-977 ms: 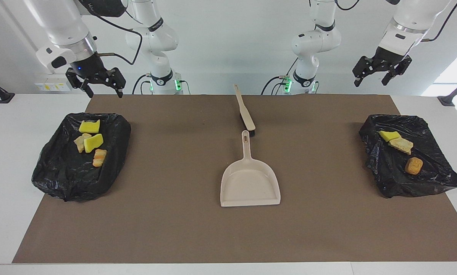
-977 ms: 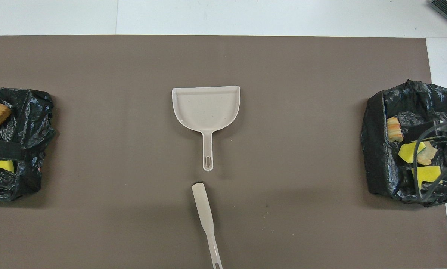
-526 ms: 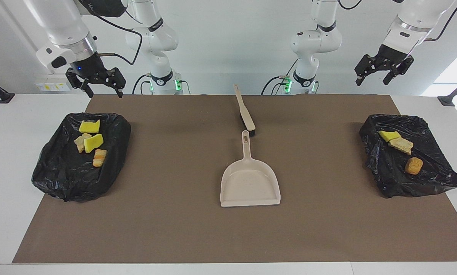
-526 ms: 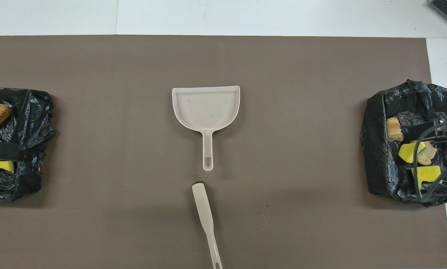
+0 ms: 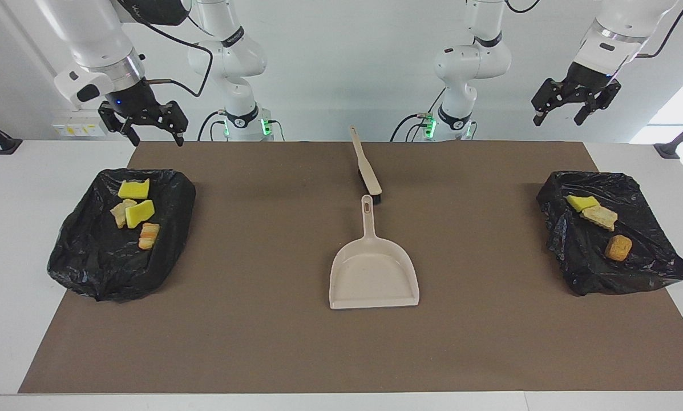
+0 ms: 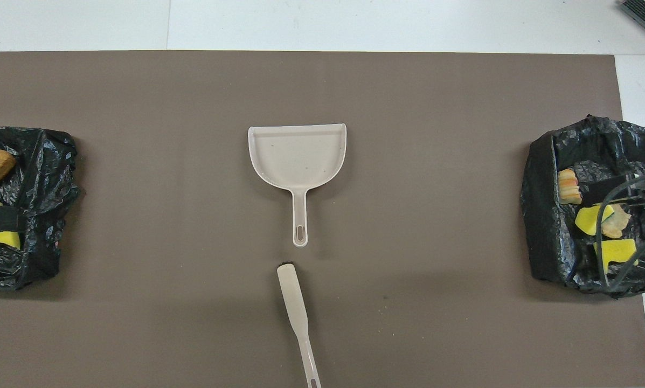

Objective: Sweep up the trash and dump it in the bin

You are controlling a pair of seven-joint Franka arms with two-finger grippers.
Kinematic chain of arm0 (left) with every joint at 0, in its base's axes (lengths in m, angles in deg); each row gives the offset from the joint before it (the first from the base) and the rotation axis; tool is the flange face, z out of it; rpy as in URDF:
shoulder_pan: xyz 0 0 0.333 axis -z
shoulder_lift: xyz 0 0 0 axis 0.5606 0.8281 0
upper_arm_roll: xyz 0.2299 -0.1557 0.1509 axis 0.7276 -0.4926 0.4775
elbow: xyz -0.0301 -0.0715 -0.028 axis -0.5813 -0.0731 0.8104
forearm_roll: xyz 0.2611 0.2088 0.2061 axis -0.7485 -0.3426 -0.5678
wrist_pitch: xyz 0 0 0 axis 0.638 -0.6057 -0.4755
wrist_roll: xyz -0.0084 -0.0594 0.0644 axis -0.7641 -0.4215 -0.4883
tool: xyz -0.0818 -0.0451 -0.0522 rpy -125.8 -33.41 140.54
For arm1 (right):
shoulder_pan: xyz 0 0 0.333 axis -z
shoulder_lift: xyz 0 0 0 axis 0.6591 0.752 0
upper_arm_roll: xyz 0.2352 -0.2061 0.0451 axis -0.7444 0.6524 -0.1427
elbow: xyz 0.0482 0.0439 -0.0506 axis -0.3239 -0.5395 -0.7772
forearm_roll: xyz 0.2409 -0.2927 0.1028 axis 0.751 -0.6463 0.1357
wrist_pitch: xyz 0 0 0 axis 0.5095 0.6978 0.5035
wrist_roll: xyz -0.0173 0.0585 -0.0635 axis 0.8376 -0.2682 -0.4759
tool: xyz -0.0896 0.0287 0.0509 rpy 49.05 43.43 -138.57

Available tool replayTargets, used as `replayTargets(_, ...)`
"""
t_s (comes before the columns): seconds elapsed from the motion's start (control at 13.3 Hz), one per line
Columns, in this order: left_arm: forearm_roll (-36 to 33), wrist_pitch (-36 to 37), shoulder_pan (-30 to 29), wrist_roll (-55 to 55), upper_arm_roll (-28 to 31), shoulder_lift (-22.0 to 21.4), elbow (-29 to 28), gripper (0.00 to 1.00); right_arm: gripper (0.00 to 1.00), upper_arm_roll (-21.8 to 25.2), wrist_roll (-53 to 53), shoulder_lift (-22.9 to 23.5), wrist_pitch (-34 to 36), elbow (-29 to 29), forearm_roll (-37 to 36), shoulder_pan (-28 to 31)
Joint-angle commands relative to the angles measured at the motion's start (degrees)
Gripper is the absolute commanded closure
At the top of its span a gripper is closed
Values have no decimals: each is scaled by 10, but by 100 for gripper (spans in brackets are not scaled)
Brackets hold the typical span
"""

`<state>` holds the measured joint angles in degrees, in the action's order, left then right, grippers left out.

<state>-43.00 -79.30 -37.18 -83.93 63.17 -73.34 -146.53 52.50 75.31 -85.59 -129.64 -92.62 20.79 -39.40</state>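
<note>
The trash lies in two black-bagged bins. The bin [image 5: 90,257] at the right arm's end holds two yellow sponge chunks [image 5: 140,212], a tan lump [image 5: 120,212] and a striped orange lump [image 5: 149,235]. The bin [image 5: 643,268] at the left arm's end holds a yellow chunk [image 5: 582,202], a tan piece [image 5: 599,216] and a golden-brown lump [image 5: 618,248]. My right gripper [image 5: 153,137] hangs open and empty high over its bin. My left gripper [image 5: 559,119] hangs open and empty high over the other bin.
A beige dustpan [image 5: 374,274] lies mid-mat, handle toward the robots. A beige-handled brush [image 5: 366,166] with black bristles lies just nearer to the robots, its head by the dustpan's handle. The brown mat [image 5: 261,342] covers most of the white table.
My left gripper has risen a little over its bin. The right gripper, trash, dustpan and brush have not moved.
</note>
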Motion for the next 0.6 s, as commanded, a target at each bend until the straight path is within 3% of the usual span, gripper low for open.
replayTargets(0.0,8,-8,4,0,5,-9,-7,0,0,-1,-8,-2,3,-2,10,4)
replayTargets(0.53,6,-4,4,3,8,-6,-3,0,0,-1,-8,-2,3,-2,11,4)
